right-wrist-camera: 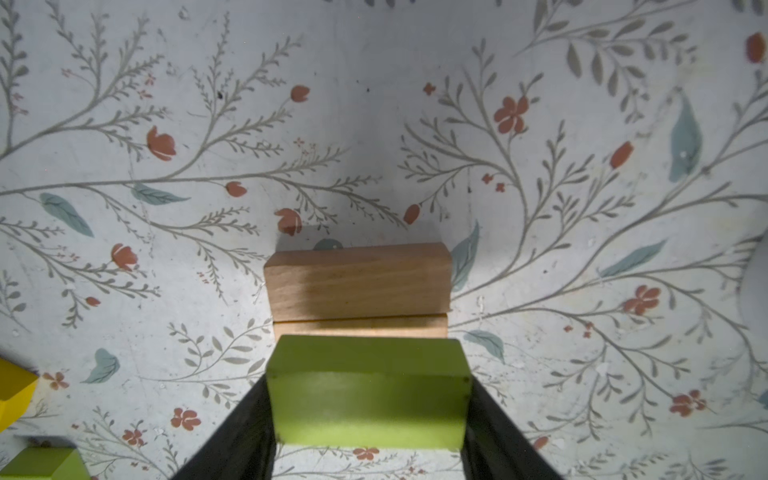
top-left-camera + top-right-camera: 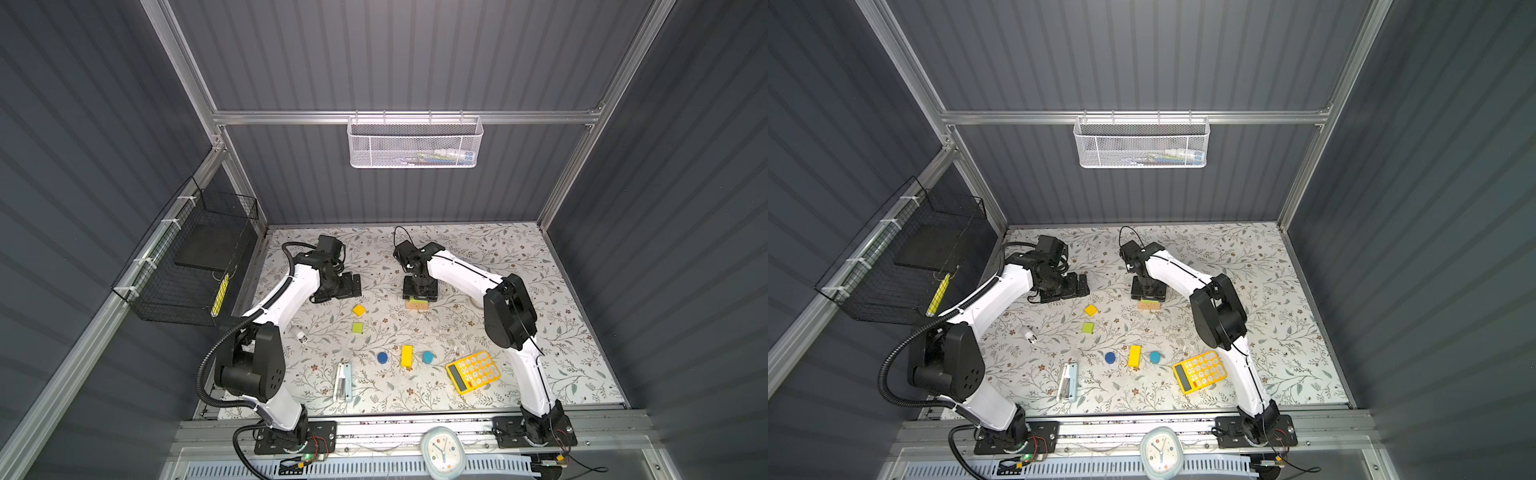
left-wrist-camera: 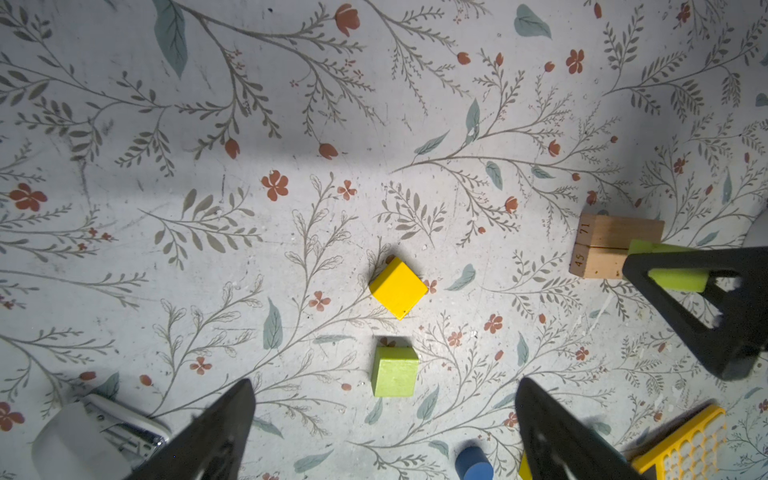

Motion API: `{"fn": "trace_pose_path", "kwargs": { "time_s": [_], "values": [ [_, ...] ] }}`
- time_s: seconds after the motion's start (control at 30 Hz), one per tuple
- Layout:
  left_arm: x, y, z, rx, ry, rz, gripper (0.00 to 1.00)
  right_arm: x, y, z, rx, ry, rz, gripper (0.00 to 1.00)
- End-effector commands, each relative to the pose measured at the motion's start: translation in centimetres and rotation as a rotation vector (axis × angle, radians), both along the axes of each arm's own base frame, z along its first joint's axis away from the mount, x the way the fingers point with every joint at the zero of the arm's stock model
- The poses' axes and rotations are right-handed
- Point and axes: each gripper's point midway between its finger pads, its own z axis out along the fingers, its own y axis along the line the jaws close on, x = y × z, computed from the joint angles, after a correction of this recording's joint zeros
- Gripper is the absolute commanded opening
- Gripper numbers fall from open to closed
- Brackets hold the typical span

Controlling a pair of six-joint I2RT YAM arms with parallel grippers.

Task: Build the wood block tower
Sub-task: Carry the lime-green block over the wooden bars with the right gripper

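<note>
Two tan bars [image 2: 417,306] lie side by side, at 3 o'clock of the yellow cube [image 2: 359,310] in a top view, and the right claw [image 1: 368,409] pinches a green bar [image 1: 368,361] over them, so lowering it squarely across seems next; the left claw [image 3: 384,388] hangs spread.

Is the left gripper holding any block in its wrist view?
No, the left gripper stands open and empty; the lime-green cube lies untouched on the table.

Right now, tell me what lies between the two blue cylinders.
A yellow bar sits between the darker blue cylinder and the lighter blue cylinder, touching neither; both top views show it.
</note>
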Motion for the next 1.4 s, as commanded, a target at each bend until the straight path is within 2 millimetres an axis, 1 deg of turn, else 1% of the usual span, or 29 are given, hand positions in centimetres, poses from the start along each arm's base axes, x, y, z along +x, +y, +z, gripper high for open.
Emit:
{"fn": "trace_pose_path", "kwargs": {
  "time_s": [0.0, 0.5, 1.37],
  "values": [
    [-0.3, 0.2, -0.3, -0.007, 0.013, -0.016, 0.98, 0.2, 0.2, -0.2, -0.014, -0.009, -0.014, 0.39],
    [-0.4, 0.2, -0.5, -0.016, 0.017, -0.016, 0.98, 0.4, 0.7, -0.9, -0.001, -0.004, -0.030, 0.39],
    [-0.4, 0.3, -0.6, -0.021, 0.020, -0.011, 0.98, 0.3, 0.6, -1.9, -0.016, 0.009, -0.035, 0.42]
  ]
}}
